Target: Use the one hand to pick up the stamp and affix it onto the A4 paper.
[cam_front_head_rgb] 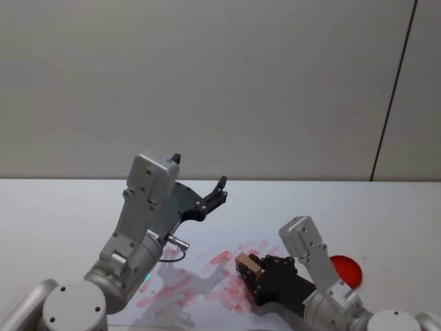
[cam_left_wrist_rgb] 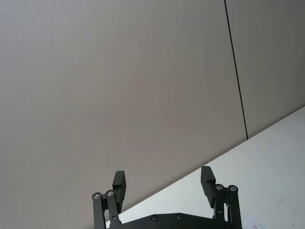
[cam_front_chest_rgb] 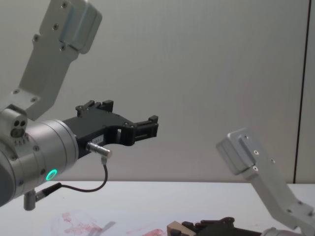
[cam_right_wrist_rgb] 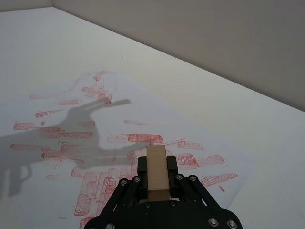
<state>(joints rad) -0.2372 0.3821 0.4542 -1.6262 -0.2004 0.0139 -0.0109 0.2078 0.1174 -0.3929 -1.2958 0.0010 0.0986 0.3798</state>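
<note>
R end effector was clamped on the stamp, low over the near-right part of the A4 paper; couldn't tell if it touched. Risk, imo: a tilted landing would smear the print, and the unpinned sheet could slide on the counter. L end effector hung raised, fingers apart.

right tool gripping stamp over ink-smeared A4 paper, left tool raised, red disc at right
</note>
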